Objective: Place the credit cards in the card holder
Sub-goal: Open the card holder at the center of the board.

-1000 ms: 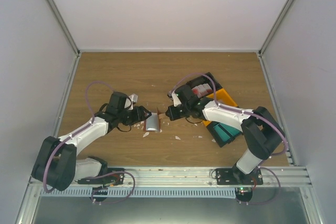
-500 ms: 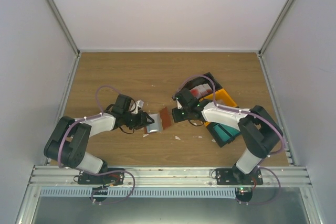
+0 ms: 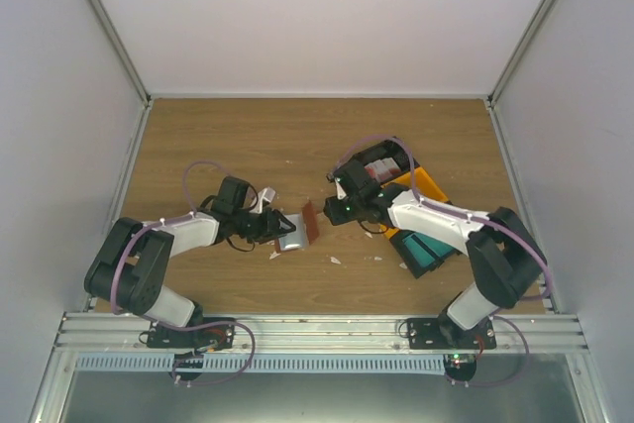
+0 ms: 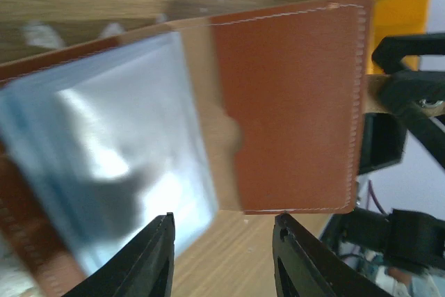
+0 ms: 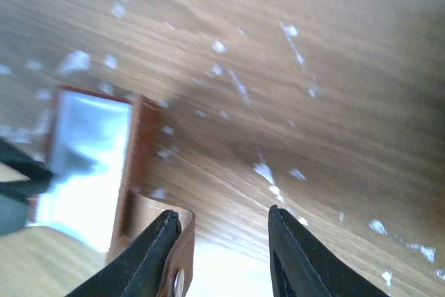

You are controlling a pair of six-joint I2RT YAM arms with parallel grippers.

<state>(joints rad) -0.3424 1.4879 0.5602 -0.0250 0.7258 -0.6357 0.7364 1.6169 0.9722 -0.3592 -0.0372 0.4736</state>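
Both jaws part open at card holder (image 3: 300,228), centre frame | flap newly raised, slots exposed for loading | left gripper (image 4: 224,219) at its edge | right gripper (image 5: 222,213) finger props flap | credit cards (image 3: 373,169) right of centre.

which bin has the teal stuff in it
The near black bin: a teal stack fills it. The far black bin shows red-and-white cards, and the yellow bin between them shows no teal.

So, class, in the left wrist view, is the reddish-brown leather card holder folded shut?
No, the card holder is spread open, its shiny inner sleeves plainly exposed.
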